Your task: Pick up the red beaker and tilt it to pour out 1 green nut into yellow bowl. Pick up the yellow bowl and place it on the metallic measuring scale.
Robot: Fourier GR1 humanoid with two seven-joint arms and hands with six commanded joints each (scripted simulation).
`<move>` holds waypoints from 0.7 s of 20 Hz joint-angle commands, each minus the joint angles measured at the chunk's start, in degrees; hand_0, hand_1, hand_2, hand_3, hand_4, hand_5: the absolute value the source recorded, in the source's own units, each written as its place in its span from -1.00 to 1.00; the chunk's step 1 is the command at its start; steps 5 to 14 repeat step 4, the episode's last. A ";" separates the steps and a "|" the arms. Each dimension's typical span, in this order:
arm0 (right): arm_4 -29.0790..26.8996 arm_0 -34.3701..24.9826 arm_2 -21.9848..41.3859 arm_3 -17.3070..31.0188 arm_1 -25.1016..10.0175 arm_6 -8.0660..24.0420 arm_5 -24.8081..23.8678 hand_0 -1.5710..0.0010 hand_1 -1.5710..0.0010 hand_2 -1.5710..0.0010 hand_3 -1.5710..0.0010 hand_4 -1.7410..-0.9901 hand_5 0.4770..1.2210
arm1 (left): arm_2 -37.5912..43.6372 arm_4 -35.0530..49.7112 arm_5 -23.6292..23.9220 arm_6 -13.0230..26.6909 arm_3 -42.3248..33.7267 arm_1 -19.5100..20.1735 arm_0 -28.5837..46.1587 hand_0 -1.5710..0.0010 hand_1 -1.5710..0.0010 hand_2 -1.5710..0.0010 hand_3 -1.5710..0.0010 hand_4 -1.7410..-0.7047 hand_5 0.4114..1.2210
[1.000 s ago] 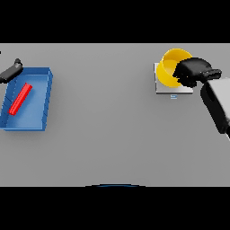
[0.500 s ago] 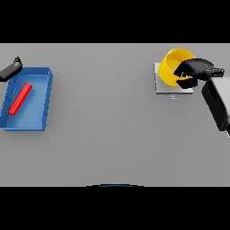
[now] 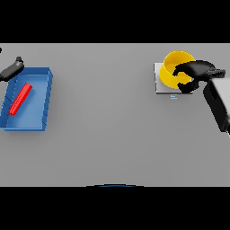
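The right arm comes in from the right side of the head view, and its forearm slopes up and to the left toward the far right part of the grey table [image 3: 112, 134]. The right hand [image 3: 194, 75] is at the right side of the yellow bowl [image 3: 173, 69]. Its fingers and thumb are open at the bowl's rim, so the hand has let go of the bowl. The yellow bowl sits on the metallic measuring scale [image 3: 160, 85], and a pale edge of the scale shows at the bowl's left and front. I cannot tell if a nut is inside the bowl.

The left hand [image 3: 11, 69] shows at the far left edge, just beyond the far corner of a blue tray [image 3: 45, 103]; its fingers look straight. The red beaker [image 3: 20, 98] lies on its side inside this tray, well apart from the bowl. The middle of the table between them is bare.
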 commanded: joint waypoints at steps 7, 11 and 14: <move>-0.09 0.03 0.17 -0.72 -0.04 -0.24 0.49 0.94 0.95 0.92 0.66 -0.13 -0.14 | -0.10 -0.01 0.91 1.34 -0.87 0.09 -0.02 1.00 1.00 1.00 1.00 0.72 -0.12; -0.09 0.03 0.17 -0.72 -0.04 -0.24 0.49 0.94 0.95 0.92 0.66 -0.13 -0.14 | -0.10 -0.01 0.91 1.34 -0.87 0.09 -0.02 1.00 1.00 1.00 1.00 0.72 -0.12; -0.09 0.03 0.17 -0.72 -0.04 -0.24 0.49 0.94 0.95 0.92 0.66 -0.13 -0.14 | -0.10 -0.01 0.91 1.34 -0.87 0.09 -0.02 1.00 1.00 1.00 1.00 0.72 -0.12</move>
